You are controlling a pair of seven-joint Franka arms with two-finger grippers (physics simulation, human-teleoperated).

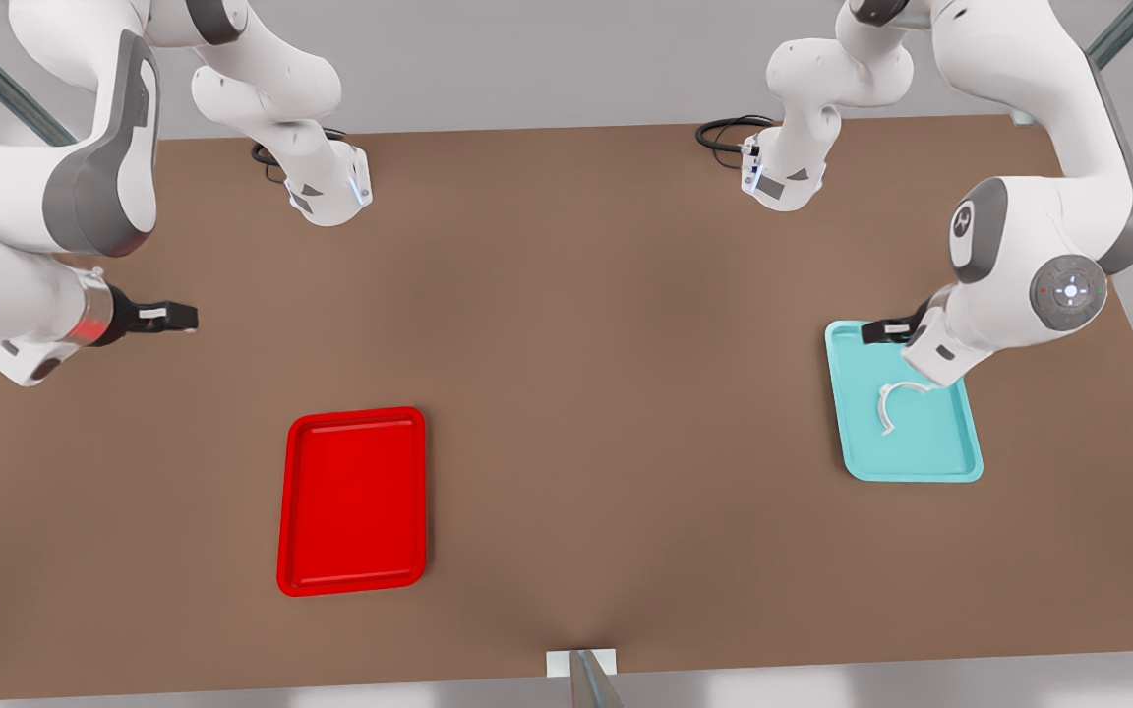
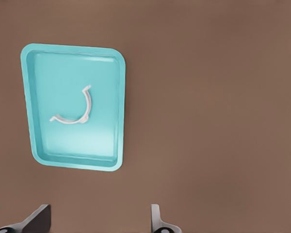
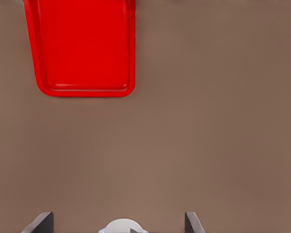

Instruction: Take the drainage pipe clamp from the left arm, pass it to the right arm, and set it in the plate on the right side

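The drainage pipe clamp (image 1: 896, 403) (image 2: 77, 109), a thin white C-shaped half-ring, lies flat inside a teal tray (image 1: 911, 477) (image 2: 121, 111) on the front view's right. My left gripper (image 1: 886, 331) (image 2: 98, 223) hovers above that tray's far edge, open, with nothing between its fingers and apart from the clamp. The red plate (image 1: 350, 413) (image 3: 131, 48) lies on the front view's left with nothing in it. My right gripper (image 1: 168, 317) (image 3: 117, 223) hangs open above bare table, farther back and to the left of the plate.
Both arm bases (image 1: 330, 192) (image 1: 783, 177) stand at the back of the brown table, with black cables (image 1: 724, 133) beside them. A metal post (image 1: 586, 678) rises at the table's front edge. Bare tabletop lies between the two trays.
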